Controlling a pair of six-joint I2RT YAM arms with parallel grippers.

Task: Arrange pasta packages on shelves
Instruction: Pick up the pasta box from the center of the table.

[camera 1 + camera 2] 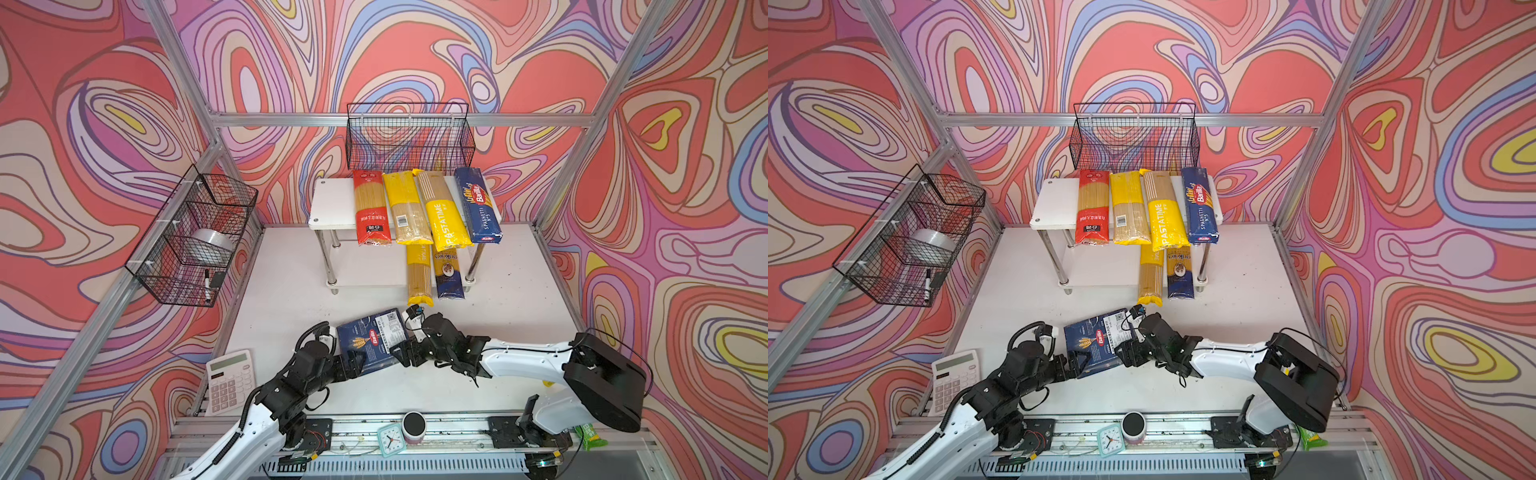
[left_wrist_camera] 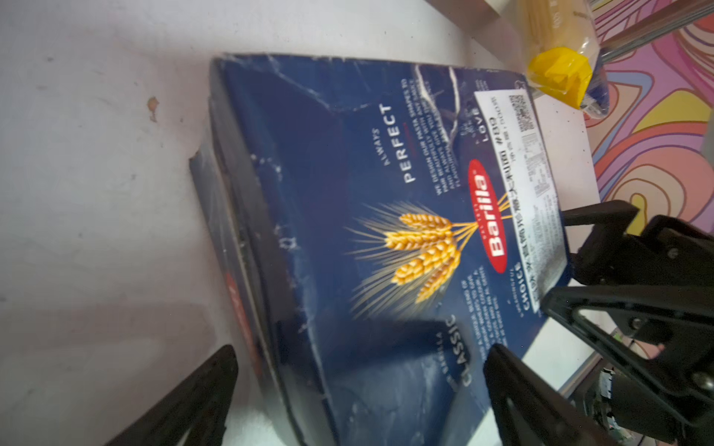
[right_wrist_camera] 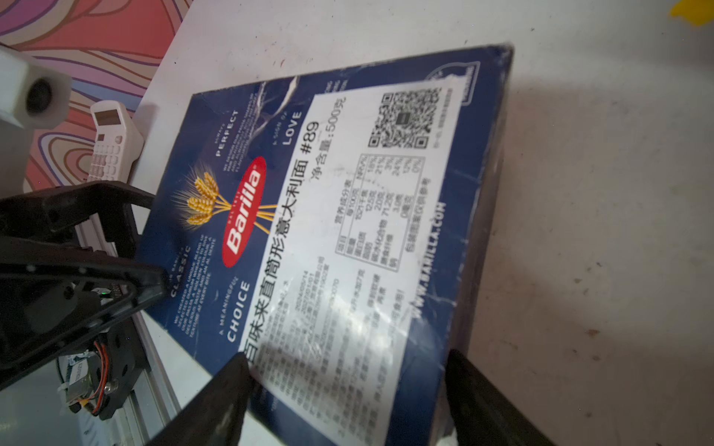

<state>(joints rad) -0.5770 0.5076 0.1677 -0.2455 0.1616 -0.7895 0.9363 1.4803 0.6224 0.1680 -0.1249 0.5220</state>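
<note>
Wide blue Barilla box [image 1: 371, 338] lies back-face up on the table [image 1: 291, 299], just below frame centre in both top views, well short of the white rack [image 1: 332, 203] at upper middle. The left gripper [image 1: 355, 365] straddles its lower-left end and the right gripper [image 1: 402, 352] its lower-right corner. Jaws stand either side of the cardboard, and the left pair does not bite yet, but I cannot tell whether the right does. The long axis seems to run left to right, rising slightly rightward, sticker end to the right. Danger: if one side grips first, the scuffed box may swivel or slip, and a low carry could clip the yellow pack [image 1: 419, 274] jutting from the lower tier.
</note>
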